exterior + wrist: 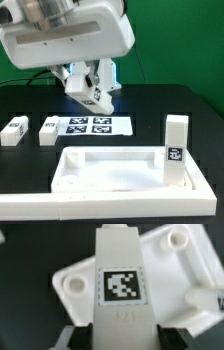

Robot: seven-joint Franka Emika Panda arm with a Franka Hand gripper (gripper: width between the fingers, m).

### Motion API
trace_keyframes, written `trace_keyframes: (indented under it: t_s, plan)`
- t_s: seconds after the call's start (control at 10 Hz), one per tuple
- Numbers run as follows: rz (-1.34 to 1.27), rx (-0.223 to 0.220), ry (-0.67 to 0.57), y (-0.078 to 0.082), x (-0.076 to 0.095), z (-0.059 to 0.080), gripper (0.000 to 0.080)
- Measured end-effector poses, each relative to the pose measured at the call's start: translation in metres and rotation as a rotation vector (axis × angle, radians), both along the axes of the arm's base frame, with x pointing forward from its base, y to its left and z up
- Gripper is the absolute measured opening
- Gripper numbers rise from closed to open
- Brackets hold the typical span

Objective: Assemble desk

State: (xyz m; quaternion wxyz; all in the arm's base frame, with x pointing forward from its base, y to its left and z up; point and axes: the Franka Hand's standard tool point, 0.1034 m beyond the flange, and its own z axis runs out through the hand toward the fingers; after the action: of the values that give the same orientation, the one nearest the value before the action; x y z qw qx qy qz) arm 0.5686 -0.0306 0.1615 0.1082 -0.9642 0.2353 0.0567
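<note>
- At the exterior view's left, a first leg [12, 131] and a second leg [47, 130] lie on the dark worktop [30, 105].
- The gripper [91, 90] clamps a third leg [120, 258] in the air.
- The panel [110, 178] lies nearer the camera; both views show its round sockets [178, 241].
- A fourth leg [176, 150] stands upright at the panel's right edge.

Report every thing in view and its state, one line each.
Claw: shut on the held leg.
Held leg: gripped, lifted off the table.
Desk panel: lying flat, rim and sockets up.
Upright leg: standing at the panel's corner on the exterior view's right.
Outer loose leg: lying on the table, apart from the panel.
Inner loose leg: the same.
Marker board: flat on the table.
</note>
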Motion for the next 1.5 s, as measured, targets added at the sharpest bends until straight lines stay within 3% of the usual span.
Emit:
trace_keyframes:
  t_s: [0.3, 0.4, 0.5, 0.8, 1.2, 1.3, 1.5]
  plan:
    - [-0.021, -0.109, -0.222, 0.003, 0.009, -0.001, 0.0288]
    - [-0.018, -0.121, -0.235, 0.006, 0.004, -0.006, 0.0288]
    - [-0.014, -0.183, -0.306, 0.007, 0.010, -0.007, 0.0288]
    - [0.076, -0.295, -0.491, 0.011, 0.035, 0.007, 0.0289]
    - [0.042, -0.387, -0.759, 0.017, 0.037, 0.004, 0.0289]
    - [0.066, -0.400, -0.736, 0.016, 0.032, -0.009, 0.0289]
    - [0.097, -0.423, -0.716, -0.004, 0.037, -0.007, 0.0289]
